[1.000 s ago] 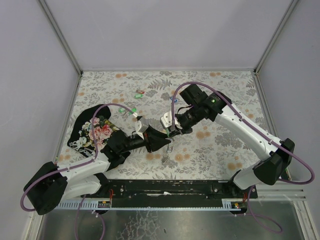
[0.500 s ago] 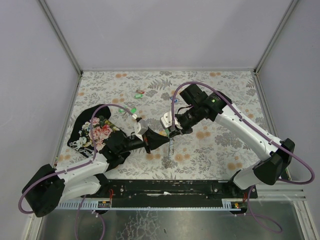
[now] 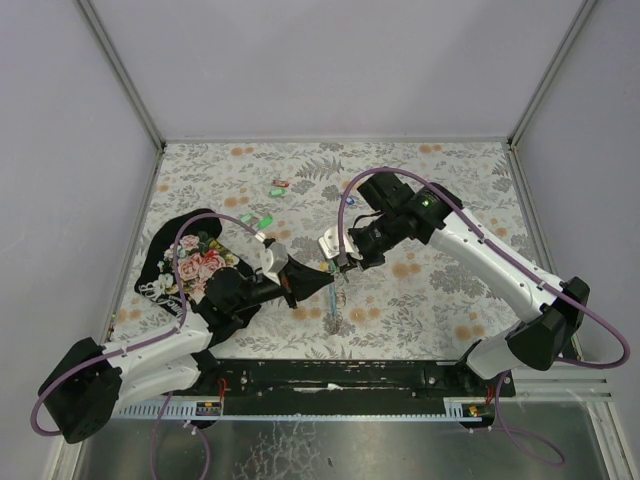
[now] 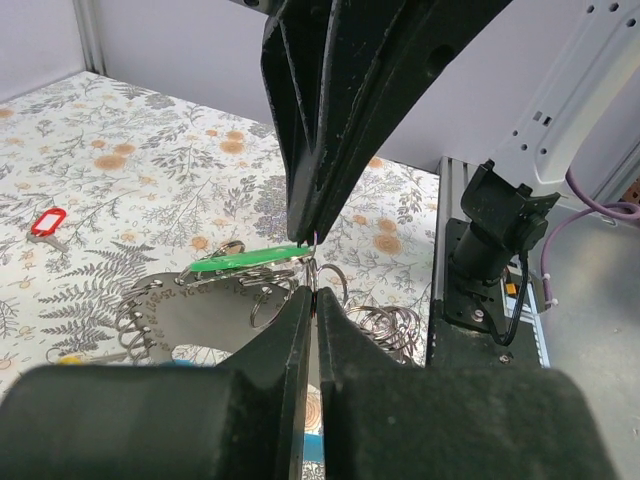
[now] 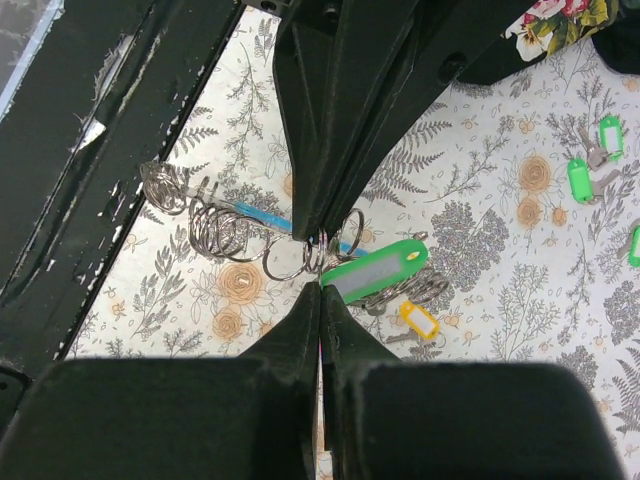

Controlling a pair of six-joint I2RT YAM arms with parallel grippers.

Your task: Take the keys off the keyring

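Note:
My left gripper (image 3: 329, 281) and my right gripper (image 3: 341, 266) meet tip to tip above the middle of the table. The keys, a bright green tag (image 5: 375, 272) on a small metal ring, sit right at the right gripper's (image 5: 320, 286) shut tips. The tag lies flat in the left wrist view (image 4: 250, 260). My left gripper (image 4: 312, 292) is shut on a thin metal ring beside it. The keyring, a grey strap (image 4: 200, 318) with a blue section (image 5: 262, 219) and several metal rings, hangs below both tips (image 3: 336, 303).
A yellow tag (image 5: 418, 320) hangs under the green one. Loose green tags (image 5: 580, 180) and a red tag (image 4: 47, 221) lie on the floral table (image 3: 430, 290). A black floral cloth (image 3: 190, 262) lies at the left, under the left arm.
The left arm has drawn back a little to the left and risen. The strap loop has lifted and now hangs under the two tips. The right gripper has barely moved.

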